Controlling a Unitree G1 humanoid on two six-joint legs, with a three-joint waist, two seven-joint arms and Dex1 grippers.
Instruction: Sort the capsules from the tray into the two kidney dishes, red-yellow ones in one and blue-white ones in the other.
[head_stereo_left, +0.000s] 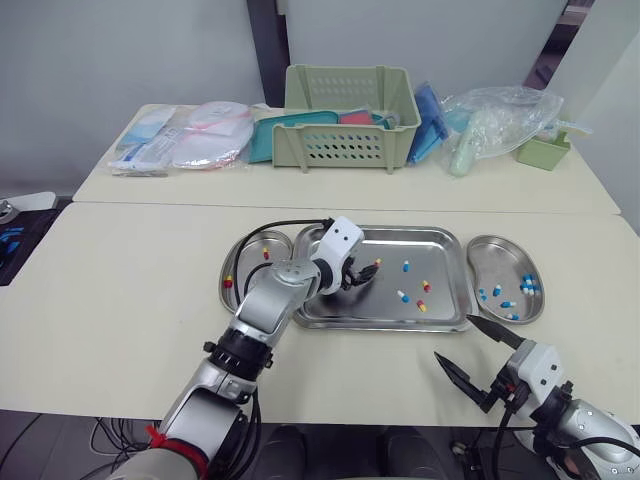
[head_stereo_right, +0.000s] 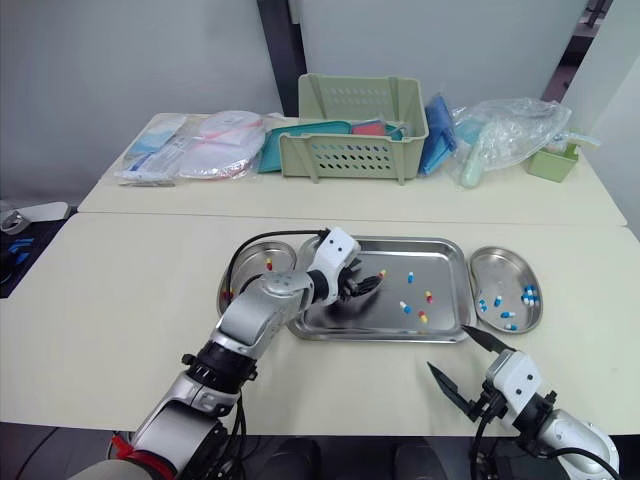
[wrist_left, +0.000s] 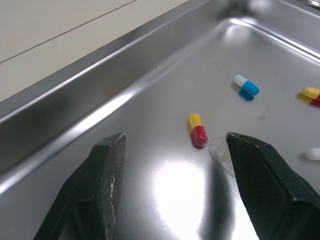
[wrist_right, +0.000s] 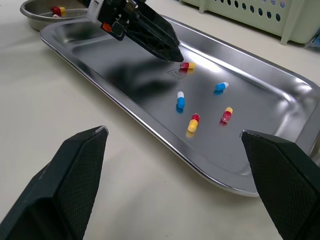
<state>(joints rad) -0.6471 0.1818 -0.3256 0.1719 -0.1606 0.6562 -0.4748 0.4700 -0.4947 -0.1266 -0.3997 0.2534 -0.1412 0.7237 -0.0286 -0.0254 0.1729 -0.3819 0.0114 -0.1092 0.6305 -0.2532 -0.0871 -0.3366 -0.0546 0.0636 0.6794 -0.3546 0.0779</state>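
Observation:
A steel tray (head_stereo_left: 448, 262) lies in the middle of the near table. In it are three red-yellow capsules and two blue-white ones (head_stereo_left: 406, 266). My left gripper (head_stereo_left: 366, 271) is open, low over the tray's left part. One red-yellow capsule (wrist_left: 197, 130) lies just ahead of its fingertips (wrist_left: 114, 145), slightly nearer the right one. The left kidney dish (head_stereo_left: 272, 240) holds a few red-yellow capsules (head_stereo_left: 228, 282). The right kidney dish (head_stereo_left: 495, 258) holds several blue-white capsules (head_stereo_left: 526, 284). My right gripper (head_stereo_left: 455, 338) is open over the bare table, in front of the tray's right corner.
On the far table stand a green basket (head_stereo_left: 348, 125), plastic packets (head_stereo_left: 190, 140), a clear bag (head_stereo_left: 500, 120) and a small green container (head_stereo_left: 542, 152). A seam separates the two tables. My left arm's cable crosses the left dish.

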